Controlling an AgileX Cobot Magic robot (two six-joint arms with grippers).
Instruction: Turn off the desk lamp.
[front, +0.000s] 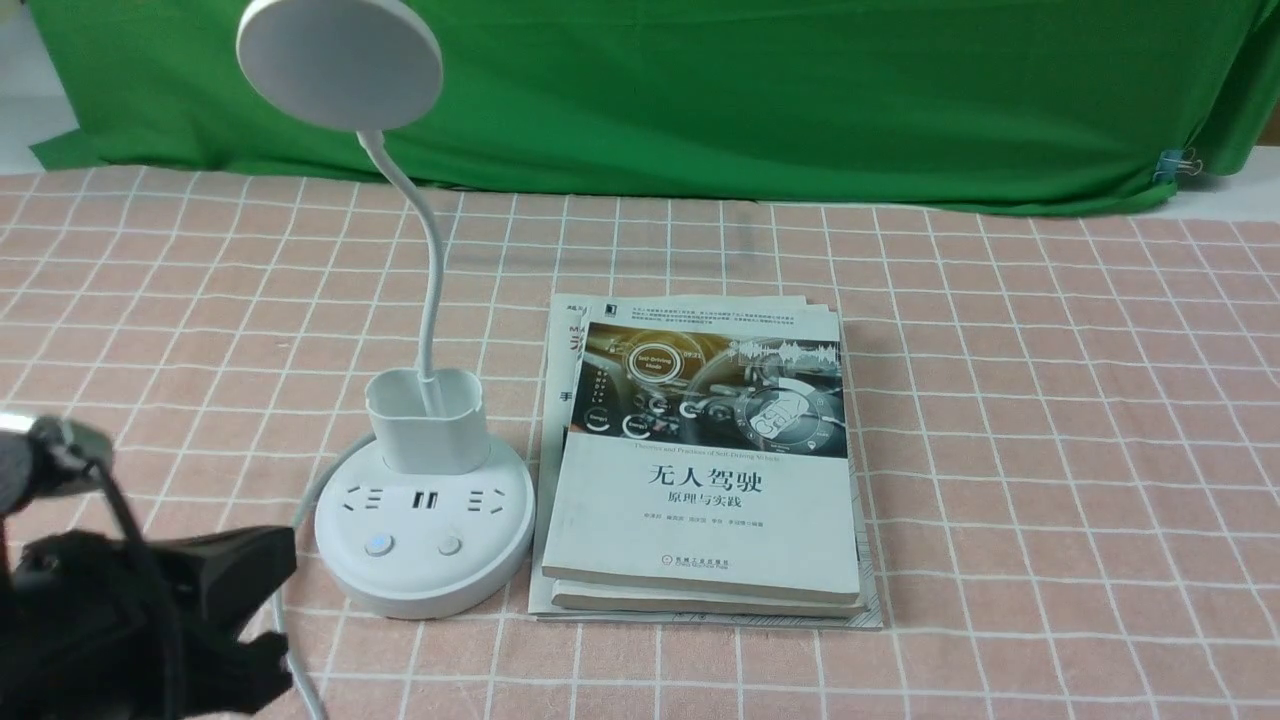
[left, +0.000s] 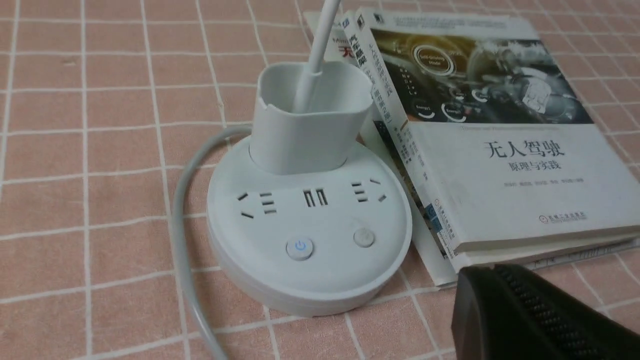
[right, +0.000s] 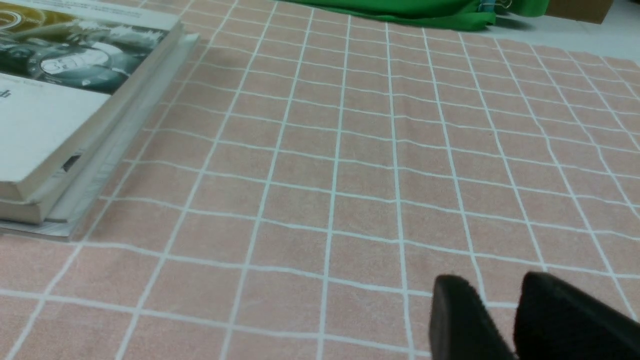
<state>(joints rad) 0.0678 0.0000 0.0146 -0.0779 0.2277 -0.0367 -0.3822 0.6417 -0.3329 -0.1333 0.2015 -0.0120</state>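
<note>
Desk lamp (front: 428, 420) stands left of centre on the bench (front: 1050, 450). At the far left my left pincer (front: 265, 615) hangs low beside it, fingers apart, and the cord (front: 300, 685) runs right past, so a sloppy approach could snag that and drag the base (front: 425, 585). The lit button (front: 378, 545) and the plain button (front: 450, 545) sit close, so I reckon a wide tip hits the wrong one or shoves the base into the books (front: 700, 500). Right pincer (right: 515, 320) hangs over the bench well right of those with a small gap between its fingers, so I can tell it's part open.
</note>
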